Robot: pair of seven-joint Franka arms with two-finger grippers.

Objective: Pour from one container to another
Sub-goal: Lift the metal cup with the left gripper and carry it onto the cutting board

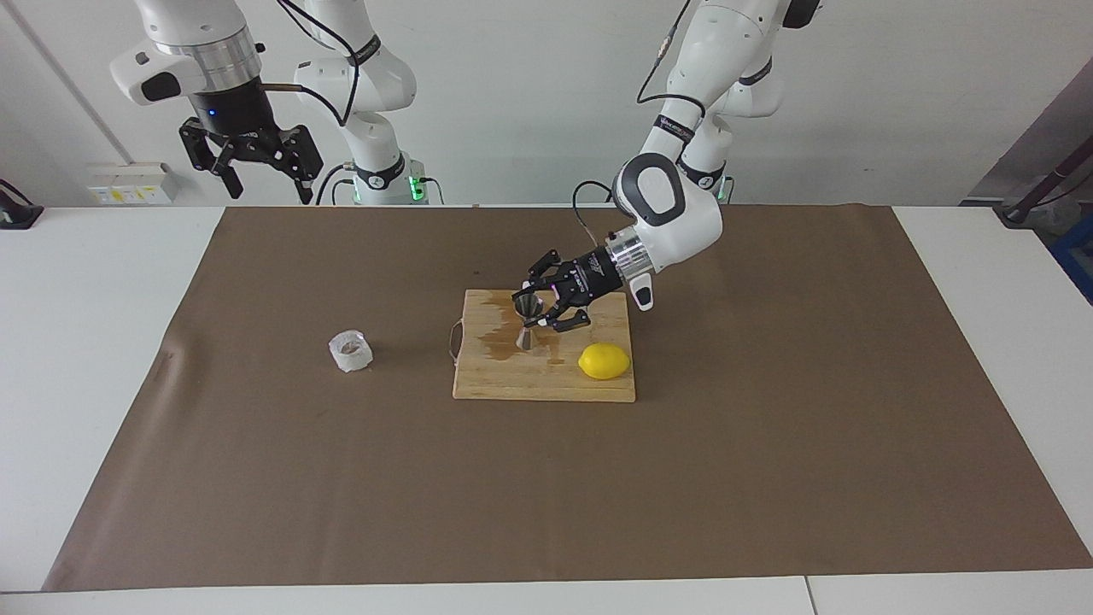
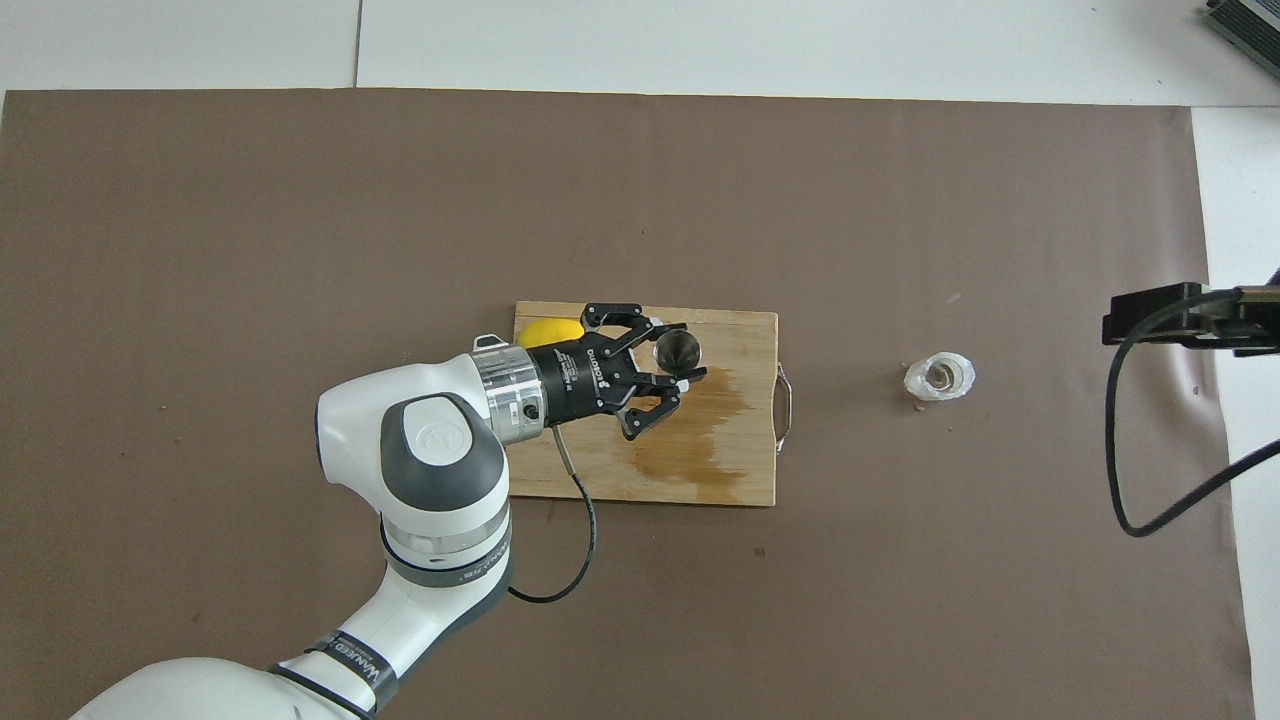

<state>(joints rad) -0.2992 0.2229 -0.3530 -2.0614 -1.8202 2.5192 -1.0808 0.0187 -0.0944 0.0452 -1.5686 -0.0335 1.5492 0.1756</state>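
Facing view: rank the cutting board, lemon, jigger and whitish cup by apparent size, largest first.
1. Cutting board, by far the largest.
2. Lemon and whitish cup: about alike, so no ranking.
3. Jigger, narrower, partly hidden by the left gripper, so unsure.

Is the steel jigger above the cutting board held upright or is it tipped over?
Upright: the jigger is held in the air above the cutting board, mouth up, with the left gripper at its upper cone.

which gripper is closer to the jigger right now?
Left. The left gripper holds the jigger above the cutting board, fingers around its upper cone. The right gripper hangs raised toward the right arm's end of the table, well clear of it.
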